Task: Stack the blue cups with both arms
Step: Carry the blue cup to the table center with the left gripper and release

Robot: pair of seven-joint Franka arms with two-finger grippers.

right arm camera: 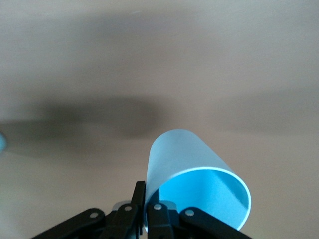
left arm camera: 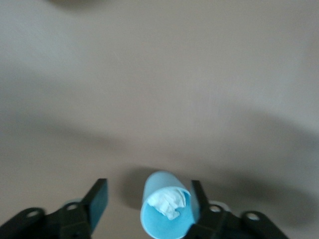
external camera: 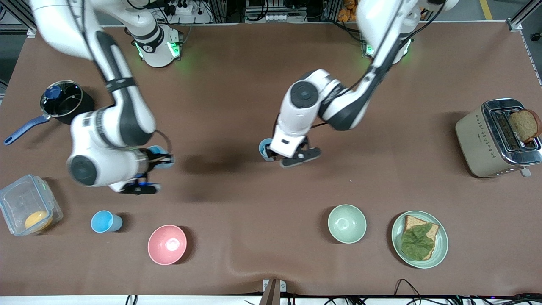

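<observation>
Pink round plastic bowl [external camera: 167, 244] | R gripper [external camera: 156, 162] pinching light-blue plastic tumbler [right arm camera: 197, 184] by rim, airborne; L gripper [left arm camera: 144, 206] wide round upright paper-stuffed blue cup [left arm camera: 166, 211], toward L arm's end

Robotics lab with staged kitchen props: brown-covered table [external camera: 254, 84], aluminium framing [external camera: 523, 15], power strips and cables [external camera: 182, 8] along its edge; toaster [external camera: 497, 140], saucepan [external camera: 63, 101], bowls [external camera: 347, 223]

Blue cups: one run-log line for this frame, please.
right gripper: shut on blue cup | left gripper: open around tissue-filled cup | third cup: untouched
</observation>
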